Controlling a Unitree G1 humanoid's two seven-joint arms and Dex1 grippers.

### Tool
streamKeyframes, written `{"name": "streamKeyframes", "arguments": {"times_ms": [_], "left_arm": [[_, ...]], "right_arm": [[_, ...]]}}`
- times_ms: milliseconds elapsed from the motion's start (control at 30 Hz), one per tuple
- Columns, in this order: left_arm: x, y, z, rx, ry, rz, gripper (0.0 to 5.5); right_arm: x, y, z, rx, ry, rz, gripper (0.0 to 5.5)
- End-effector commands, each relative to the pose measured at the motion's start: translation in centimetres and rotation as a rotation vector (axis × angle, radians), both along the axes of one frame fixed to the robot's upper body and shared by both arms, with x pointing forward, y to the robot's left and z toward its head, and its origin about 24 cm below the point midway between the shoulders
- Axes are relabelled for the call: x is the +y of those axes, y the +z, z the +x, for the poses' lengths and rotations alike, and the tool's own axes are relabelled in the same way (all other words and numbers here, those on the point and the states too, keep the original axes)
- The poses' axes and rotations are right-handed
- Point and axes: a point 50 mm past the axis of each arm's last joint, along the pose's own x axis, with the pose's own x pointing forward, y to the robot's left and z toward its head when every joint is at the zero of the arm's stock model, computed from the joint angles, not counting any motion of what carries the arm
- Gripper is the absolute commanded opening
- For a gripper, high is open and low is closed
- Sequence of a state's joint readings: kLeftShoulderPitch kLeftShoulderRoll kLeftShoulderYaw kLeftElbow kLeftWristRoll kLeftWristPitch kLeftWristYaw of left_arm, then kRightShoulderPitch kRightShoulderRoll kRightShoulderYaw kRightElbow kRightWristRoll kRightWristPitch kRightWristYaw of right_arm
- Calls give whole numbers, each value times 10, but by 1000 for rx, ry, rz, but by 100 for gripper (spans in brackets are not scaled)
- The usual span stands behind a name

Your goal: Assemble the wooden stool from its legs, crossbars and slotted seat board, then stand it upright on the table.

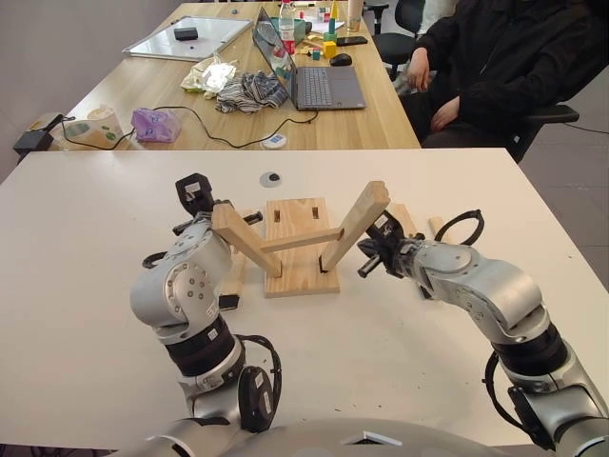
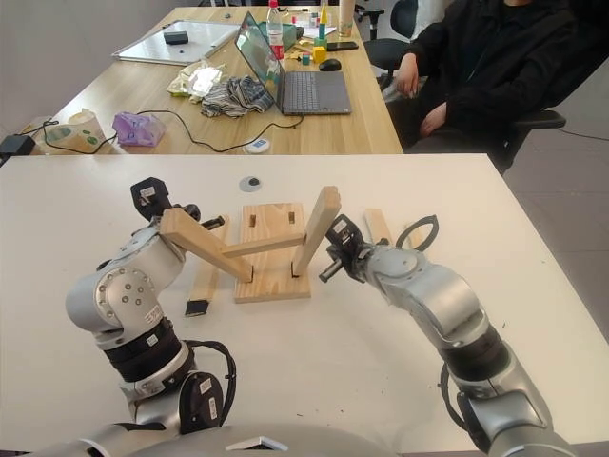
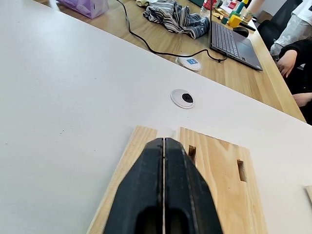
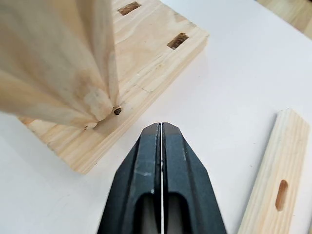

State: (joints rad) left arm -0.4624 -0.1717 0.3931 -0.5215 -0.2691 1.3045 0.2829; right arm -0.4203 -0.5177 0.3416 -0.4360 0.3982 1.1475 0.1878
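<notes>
- Slotted seat board (image 1: 300, 214) flat on the white surface (image 1: 95, 286), with two legs standing in it, splayed outward and tied by a crossbar (image 1: 300, 238).
- Right gripper (image 4: 161, 129) pressed together on nothing, its tip just beside the foot of the right leg (image 1: 357, 228) at the board's near edge.
- Long axis of that leg tilting up and out toward the right arm, judged the nearer one for seating it.
- Left gripper (image 3: 164, 144) likewise together and empty, above the seam between the board and a loose leg (image 2: 202, 276) lying alongside.
- Another loose piece (image 1: 404, 217) right of the board.
- Behind, a wooden desk (image 1: 381, 124) with a laptop (image 1: 324, 86) and clutter.
</notes>
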Motion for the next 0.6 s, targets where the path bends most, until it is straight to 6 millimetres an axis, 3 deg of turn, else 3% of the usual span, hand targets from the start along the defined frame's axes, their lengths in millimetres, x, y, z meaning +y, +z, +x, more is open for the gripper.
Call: {"name": "streamKeyframes", "arguments": {"times_ms": [33,133,233,333,400,433,467,500,533,567,600], "left_arm": [[-26,-4,8,-32,-86,-111,0],[4,1,14,-90,6,-23,0],[29,12,21,-162,96,17,0],[33,14,27,-186,108,13,0],[31,12,27,-184,106,3,0],[30,11,27,-180,105,-3,0],[29,9,27,-178,104,-7,0],[29,8,26,-174,104,-12,0],[28,5,26,-167,103,-20,0],[27,4,25,-162,105,-25,0],[27,3,25,-159,105,-29,0]], "right_arm": [[6,24,16,-144,-24,148,2],[-26,56,31,-291,-157,296,2],[-57,132,47,-580,-265,633,2],[-45,207,34,-738,-99,1042,2],[-26,216,24,-697,33,1133,2],[-14,197,27,-601,39,1131,2],[0,163,31,-458,29,1092,2],[10,117,35,-301,-16,1020,2],[16,58,36,-129,-84,901,2],[16,13,31,-17,-142,804,2],[14,-18,25,59,-174,736,2]]}}
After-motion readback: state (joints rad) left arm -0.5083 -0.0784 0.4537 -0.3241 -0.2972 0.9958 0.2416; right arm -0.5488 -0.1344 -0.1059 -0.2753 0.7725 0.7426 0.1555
